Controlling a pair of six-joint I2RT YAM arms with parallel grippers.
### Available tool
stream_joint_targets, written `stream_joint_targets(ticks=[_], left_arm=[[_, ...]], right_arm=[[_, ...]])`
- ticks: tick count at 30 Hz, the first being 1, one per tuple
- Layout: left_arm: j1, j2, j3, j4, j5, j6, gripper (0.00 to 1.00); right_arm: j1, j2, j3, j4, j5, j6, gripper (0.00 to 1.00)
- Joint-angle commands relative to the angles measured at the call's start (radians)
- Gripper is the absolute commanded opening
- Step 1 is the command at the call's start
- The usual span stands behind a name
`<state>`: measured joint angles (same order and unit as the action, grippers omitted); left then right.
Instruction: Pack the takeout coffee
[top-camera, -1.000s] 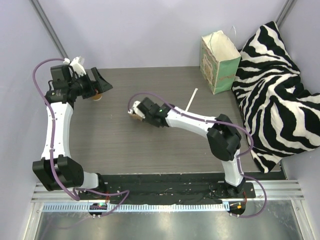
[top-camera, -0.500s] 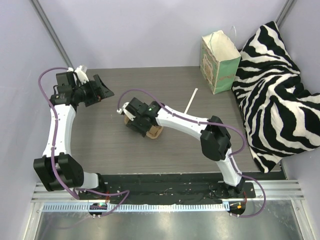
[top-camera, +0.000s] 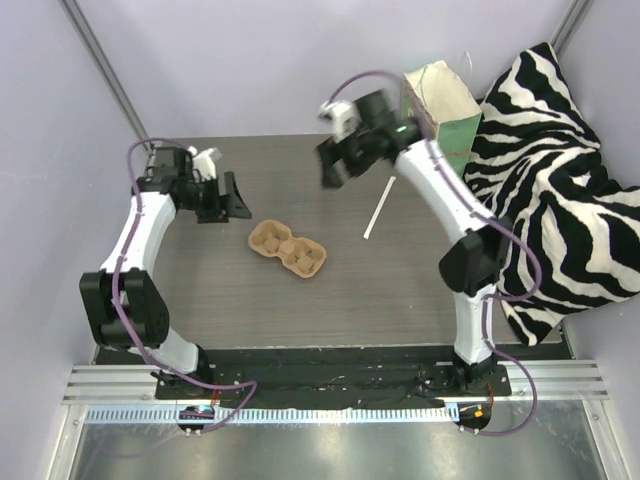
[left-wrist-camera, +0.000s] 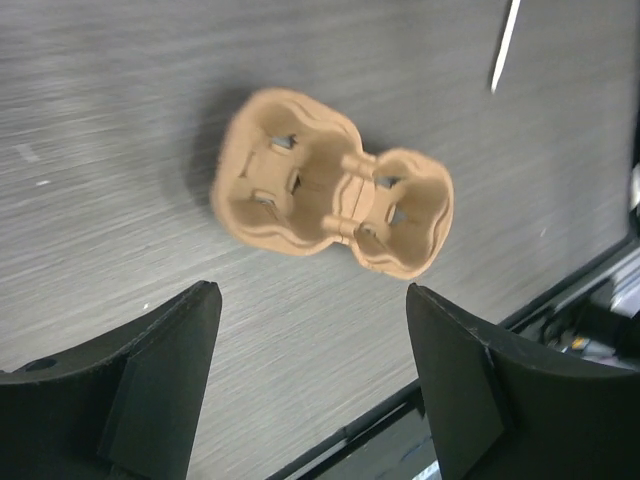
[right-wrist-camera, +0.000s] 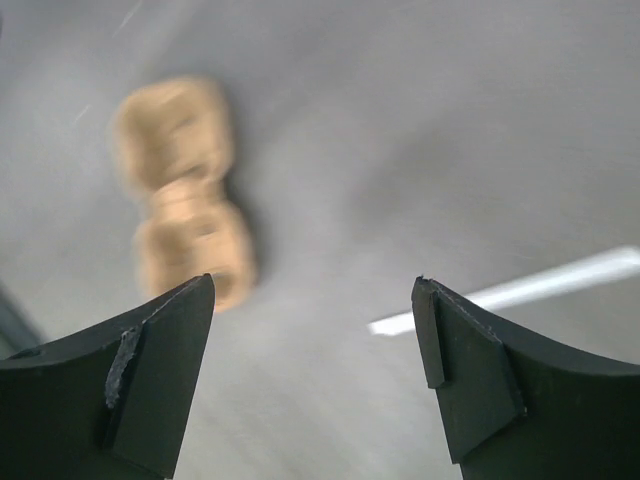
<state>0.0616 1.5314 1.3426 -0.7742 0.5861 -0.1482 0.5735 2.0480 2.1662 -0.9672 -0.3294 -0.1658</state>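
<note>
The takeout coffee shows in no view. My left gripper (top-camera: 232, 196) hovers at the table's left, open and empty, just left of a brown pulp two-cup carrier (top-camera: 288, 250). Its wrist view looks down on that carrier (left-wrist-camera: 345, 190), both pockets empty, beyond the spread left gripper (left-wrist-camera: 311, 290). My right gripper (top-camera: 330, 168) hangs high over the back of the table, left of the mint-green paper bag (top-camera: 440, 120), which stands upright. The right gripper (right-wrist-camera: 314, 282) is open with nothing between its fingers, and the carrier (right-wrist-camera: 185, 200) is blurred far below.
A white straw (top-camera: 378, 208) lies on the table between carrier and bag, also seen as a straw (left-wrist-camera: 505, 45) from the left wrist and a straw (right-wrist-camera: 540, 285) from the right. A zebra-striped pillow (top-camera: 560, 180) fills the right side. Purple walls close in behind and left.
My right gripper opened, left the carrier on the table and swung up and back toward the bag. My left gripper moved right toward the carrier. The cup seen beside it earlier no longer shows.
</note>
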Motion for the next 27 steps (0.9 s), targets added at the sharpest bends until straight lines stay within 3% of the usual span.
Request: stream_joint_targets(ticks=[1, 5, 9, 15, 27], left_arm=[[-0.094, 0.07, 0.061, -0.05, -0.025, 0.088, 0.79], [-0.117, 0.122, 0.113, -0.06, 0.021, 0.088, 0.77], [-0.131, 0.142, 0.132, -0.06, 0.035, 0.087, 0.77], [-0.132, 0.136, 0.113, -0.053, 0.031, 0.091, 0.77], [-0.134, 0.13, 0.095, -0.051, -0.003, 0.084, 0.77]], right_arm=[[-0.211, -0.124, 0.171, -0.018, -0.08, -0.037, 0.88], [-0.491, -0.12, 0.286, 0.05, -0.08, 0.026, 0.84], [-0.688, -0.106, 0.303, 0.217, -0.079, 0.123, 0.78], [-0.767, -0.039, 0.337, 0.329, 0.019, 0.114, 0.76], [-0.77, 0.107, 0.359, 0.335, 0.012, 0.084, 0.72]])
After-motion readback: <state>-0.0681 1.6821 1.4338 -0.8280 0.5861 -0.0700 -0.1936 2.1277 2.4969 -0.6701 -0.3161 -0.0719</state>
